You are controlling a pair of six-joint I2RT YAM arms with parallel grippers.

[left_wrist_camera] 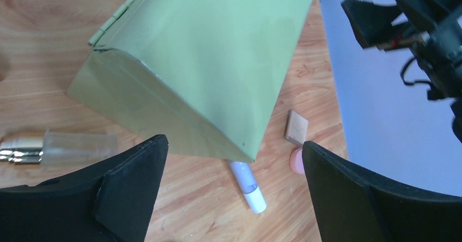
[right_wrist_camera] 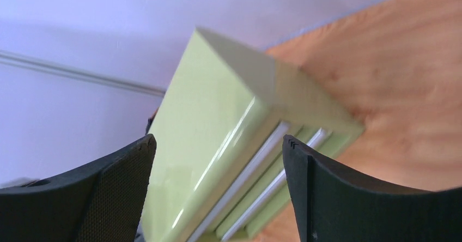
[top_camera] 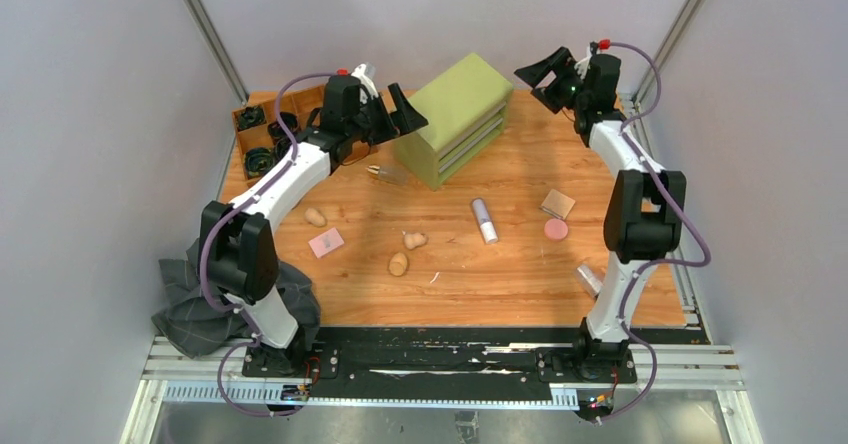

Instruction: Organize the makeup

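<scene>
Left gripper (left_wrist_camera: 233, 146) at the box's (top_camera: 455, 114) nine o'clock, right gripper (right_wrist_camera: 218, 141) at two, both spread and empty, probably lining up to open it. Tube (top_camera: 484, 220), pad (top_camera: 558, 203), puff (top_camera: 556, 229) and sponges (top_camera: 398, 263) lie loose toward six.

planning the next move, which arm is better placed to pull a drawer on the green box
Right, probably. The right gripper is open, and its wrist view frames the drawer fronts of the box between its fingers. The left gripper, also open, faces the box's plain hinged side.
</scene>
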